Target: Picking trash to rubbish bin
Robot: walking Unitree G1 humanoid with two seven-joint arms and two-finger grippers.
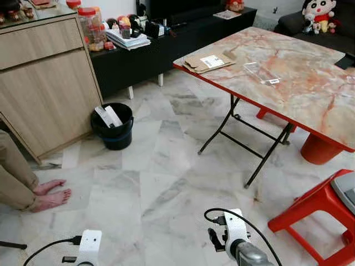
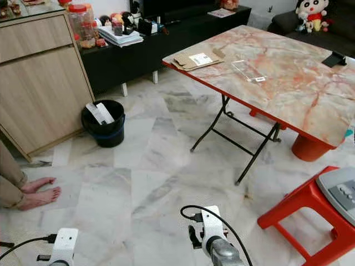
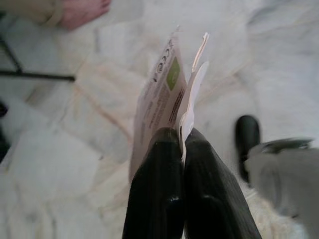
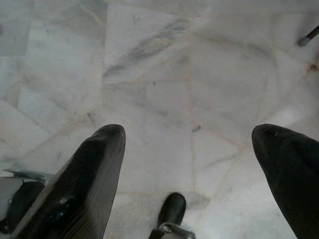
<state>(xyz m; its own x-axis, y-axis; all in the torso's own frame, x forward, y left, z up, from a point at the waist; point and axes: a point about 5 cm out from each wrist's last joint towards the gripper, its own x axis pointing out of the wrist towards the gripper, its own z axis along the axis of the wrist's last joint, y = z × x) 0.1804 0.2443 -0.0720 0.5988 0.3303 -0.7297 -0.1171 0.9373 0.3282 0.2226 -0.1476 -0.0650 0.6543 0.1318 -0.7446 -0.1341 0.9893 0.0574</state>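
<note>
**Carrying the paper packet to the bin**

Nearest to us, our left gripper (image 3: 182, 137) has its fingers clenched on a flat paper packet (image 3: 162, 94), a printed label on one face and a white flap beside it, standing edge-up above the marble floor (image 1: 166, 188). The pinch sits at the packet's lower edge, so most of it stands free above the fingers; we judge it could flutter or slip if we swing the arm fast. We keep the clamp firm and the wrist steady while we walk.

Our right gripper (image 4: 187, 149) hangs over bare floor with its fingers spread wide, holding nothing. We leave it low and out of the way.

To our left, a person's bare feet (image 1: 51, 194) rest on the floor beside the wooden cabinet (image 1: 50, 83). We steer clear of them.

Farther on, the black rubbish bin (image 1: 113, 127) stands against the cabinet's corner, with white scraps already inside. We walk up until the left gripper hangs over its mouth, then release, not before, since a light packet may drift.

To the right, the folding surface (image 1: 288, 72) carries a brown cardboard piece (image 1: 208, 62) and a clear plastic wrapper (image 1: 260, 72), probably the next trash to fetch.
</note>
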